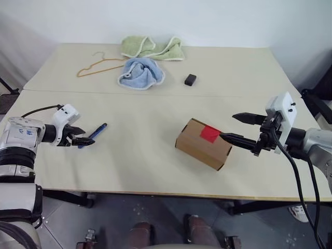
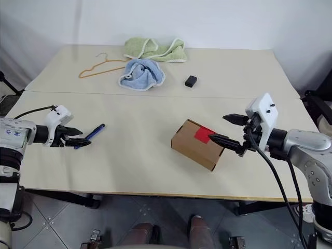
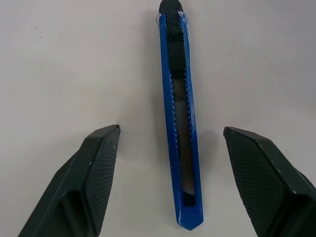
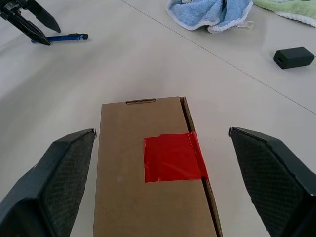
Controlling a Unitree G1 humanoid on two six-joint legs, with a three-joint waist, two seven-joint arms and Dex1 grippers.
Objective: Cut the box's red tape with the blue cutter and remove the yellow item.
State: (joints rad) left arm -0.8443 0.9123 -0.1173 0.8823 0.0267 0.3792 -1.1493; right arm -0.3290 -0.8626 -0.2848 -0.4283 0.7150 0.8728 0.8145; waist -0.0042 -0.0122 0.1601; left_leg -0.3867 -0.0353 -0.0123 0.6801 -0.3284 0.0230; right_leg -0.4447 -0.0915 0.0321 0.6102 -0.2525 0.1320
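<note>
The blue cutter [image 3: 178, 123] lies flat on the table at the left, between the fingers of my left gripper [image 1: 85, 140]. That gripper is open and its pads stand apart from the cutter on both sides. The brown box [image 1: 199, 148] sits right of centre with the red tape [image 1: 210, 134] across its top flap edge. My right gripper [image 1: 229, 126] is open just beyond the box's right end, its fingers pointing at the taped end without touching. The box is closed and the yellow item is hidden.
At the back of the table lie a green towel [image 1: 153, 47], a light blue towel [image 1: 140, 72], an orange wire hanger [image 1: 96, 66] and a small black block [image 1: 190, 79]. A seam [image 1: 155, 94] runs across the table behind both grippers.
</note>
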